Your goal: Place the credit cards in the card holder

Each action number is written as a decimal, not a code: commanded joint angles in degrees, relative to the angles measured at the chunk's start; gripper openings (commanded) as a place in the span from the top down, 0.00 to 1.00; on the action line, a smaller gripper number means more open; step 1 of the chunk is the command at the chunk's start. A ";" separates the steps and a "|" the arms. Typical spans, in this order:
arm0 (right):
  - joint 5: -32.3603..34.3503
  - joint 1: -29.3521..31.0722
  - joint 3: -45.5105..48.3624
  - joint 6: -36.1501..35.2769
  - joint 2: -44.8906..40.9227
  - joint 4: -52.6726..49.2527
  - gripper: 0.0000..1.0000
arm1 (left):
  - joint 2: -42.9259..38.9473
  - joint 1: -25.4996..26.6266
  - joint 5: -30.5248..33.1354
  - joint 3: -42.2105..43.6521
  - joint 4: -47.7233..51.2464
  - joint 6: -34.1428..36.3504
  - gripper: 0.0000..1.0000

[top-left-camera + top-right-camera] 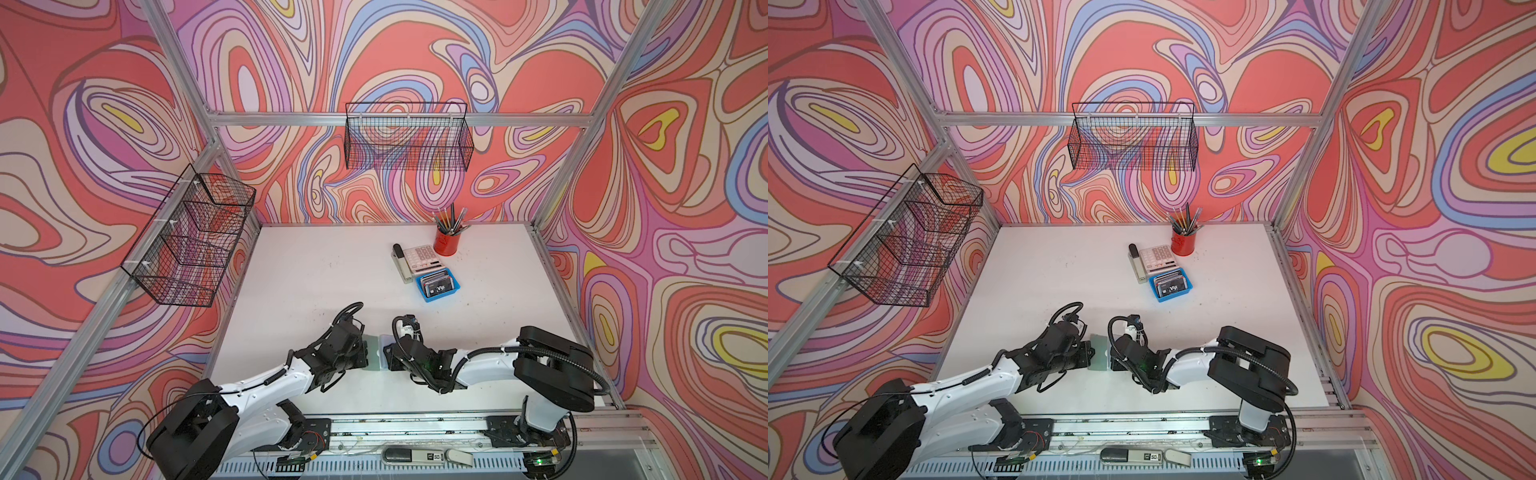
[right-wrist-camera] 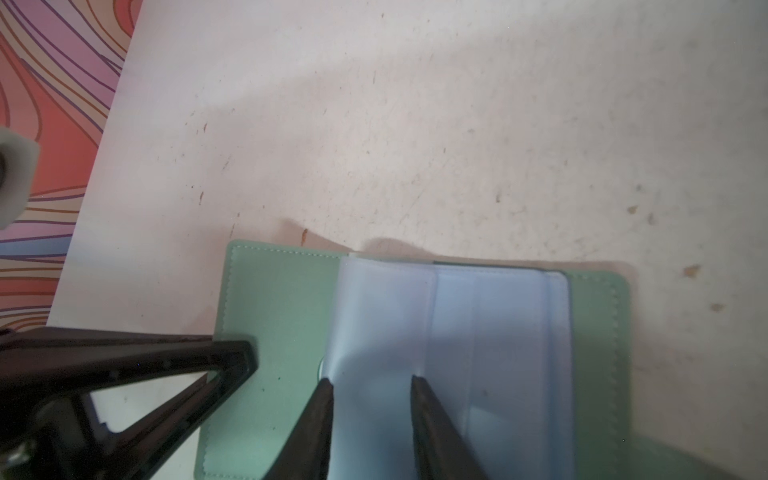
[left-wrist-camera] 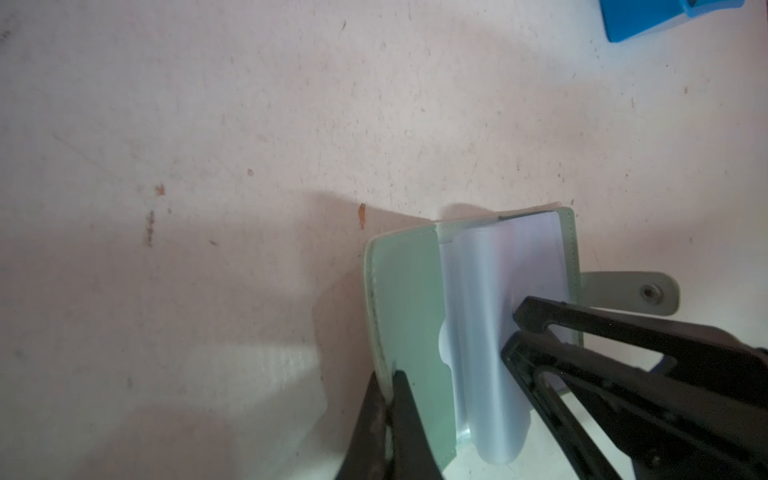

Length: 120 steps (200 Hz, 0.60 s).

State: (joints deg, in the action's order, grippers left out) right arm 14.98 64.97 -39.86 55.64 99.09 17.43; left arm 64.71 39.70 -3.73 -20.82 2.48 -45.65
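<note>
The white counter [image 1: 316,270] carries everything. Near its front edge the sage-green card holder [image 1: 376,351] lies opened flat between the two arms, covers spread left to right, spine running front to back, snap tab [image 3: 631,291] loose on the right.

The left gripper [image 3: 388,386] is clenched on the left cover's edge. The right gripper [image 2: 372,380] has its jaws partly apart, straddling a raised fold of the clear sleeves [image 2: 498,332]; I cannot tell whether it squeezes them.

The credit cards [image 1: 437,284] sit stacked in a blue tray [image 1: 424,293], well apart, further back and to the right, long sides along the tray. The right arm is judged nearer.

The top card reads "Vip".
</note>
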 commanded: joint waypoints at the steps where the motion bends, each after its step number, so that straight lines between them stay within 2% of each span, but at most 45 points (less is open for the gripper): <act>1: -3.67 0.45 0.16 1.46 1.46 2.01 0.65 | 0.64 -0.24 2.13 1.29 -0.11 0.38 1.00; 52: -4.87 0.44 1.06 2.10 1.11 7.10 0.64 | 0.35 -0.24 2.49 2.02 -0.81 0.43 1.00; 103: -5.14 0.42 0.20 2.57 3.13 7.61 0.64 | 0.20 -0.24 2.57 2.25 -0.99 0.43 1.00; 120: -4.73 0.42 0.31 2.90 3.72 7.49 0.64 | -0.08 -0.29 3.84 2.27 -0.16 0.09 0.96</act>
State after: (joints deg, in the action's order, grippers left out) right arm 10.04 64.97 -39.75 57.23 100.47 24.67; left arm 64.71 39.70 -2.70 -19.40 1.08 -45.65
